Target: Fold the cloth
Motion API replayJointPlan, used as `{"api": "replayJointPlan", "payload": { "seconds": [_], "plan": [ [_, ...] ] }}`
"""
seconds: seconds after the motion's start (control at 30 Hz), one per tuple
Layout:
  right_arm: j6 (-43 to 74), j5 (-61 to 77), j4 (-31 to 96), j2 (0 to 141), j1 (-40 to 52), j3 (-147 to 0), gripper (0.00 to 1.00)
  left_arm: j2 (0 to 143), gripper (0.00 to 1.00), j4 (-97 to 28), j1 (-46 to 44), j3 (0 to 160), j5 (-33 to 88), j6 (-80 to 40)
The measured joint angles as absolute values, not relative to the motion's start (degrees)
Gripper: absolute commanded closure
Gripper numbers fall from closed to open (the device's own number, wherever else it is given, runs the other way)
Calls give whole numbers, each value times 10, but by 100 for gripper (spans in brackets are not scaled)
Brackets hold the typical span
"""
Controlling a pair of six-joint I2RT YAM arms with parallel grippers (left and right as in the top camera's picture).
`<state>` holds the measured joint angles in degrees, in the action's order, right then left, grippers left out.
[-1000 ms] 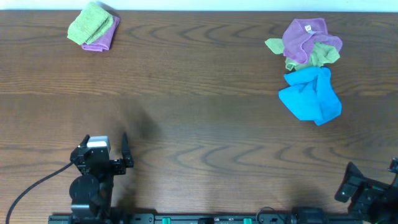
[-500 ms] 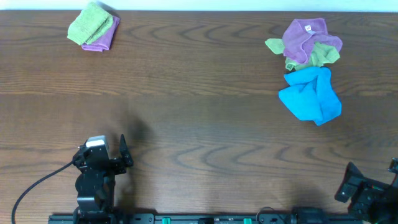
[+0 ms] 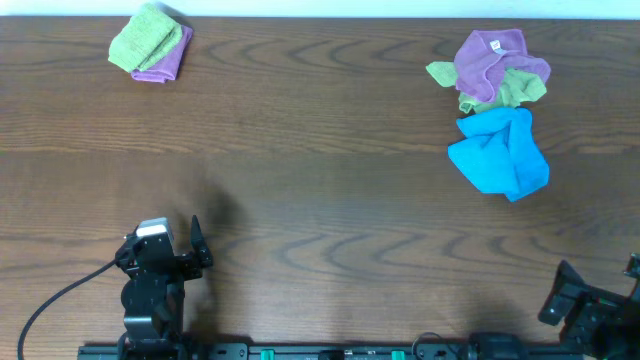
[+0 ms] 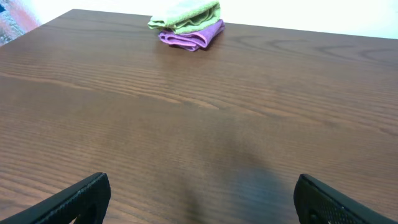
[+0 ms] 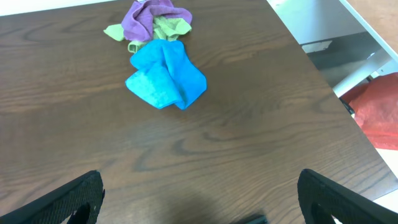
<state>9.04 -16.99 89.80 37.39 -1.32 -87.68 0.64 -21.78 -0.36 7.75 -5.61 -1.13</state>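
Waiting at the near edge of the table [image 3: 320, 180], both arms are well away from any fabric, and nothing is held. The left gripper [image 4: 202, 182] has its fingers spread wide over bare wood, and the right gripper [image 5: 200, 177] is just as wide apart. The blue cloth [image 3: 500, 152] lies crumpled on the far right of the table, well ahead of the right gripper. It looks like the likeliest piece to fold, being the nearest loose one. Its top edge touches a small heap made of a purple cloth [image 3: 492, 58] and a light green cloth [image 3: 520, 88]. At the far left corner sits a folded stack [image 3: 148, 45], green on purple, which appears finished. The main risk is in the first grasp. The blue cloth is bunched in several layers, so a pinch into the middle could catch more than one ply and lift a lump instead of a corner. A pull towards the heap, or a pinch at the shared edge, could drag the green or purple piece along. The right wrist view also shows the table's right edge not far off, so a sideways sweep could push fabric over it.
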Motion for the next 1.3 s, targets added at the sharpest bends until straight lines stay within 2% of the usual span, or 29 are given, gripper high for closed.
{"api": "replayJointPlan", "payload": {
  "seconds": [0.5, 0.6, 0.73, 0.9, 1.1, 1.3],
  "plan": [
    [90, -169, 896, 374, -13, -877, 1, 6, 5, -218, -4, 77, -56, -11],
    [84, -152, 847, 369, -13, -864, 1, 6, 5, -218, -4, 77, -56, -11],
    [41, -63, 677, 319, -13, -767, 1, 6, 5, -216, -4, 77, -60, -11],
    [13, 30, 526, 252, -8, -575, 1, 6, 5, -212, -2, 76, -63, -11],
    [6, 63, 388, 233, -7, -371, 1, 6, 5, -212, -2, 76, -64, -11],
    [6, 72, 294, 133, -7, -210, 1, 6, 5, -212, -2, 76, -64, -12]
  ]
}}
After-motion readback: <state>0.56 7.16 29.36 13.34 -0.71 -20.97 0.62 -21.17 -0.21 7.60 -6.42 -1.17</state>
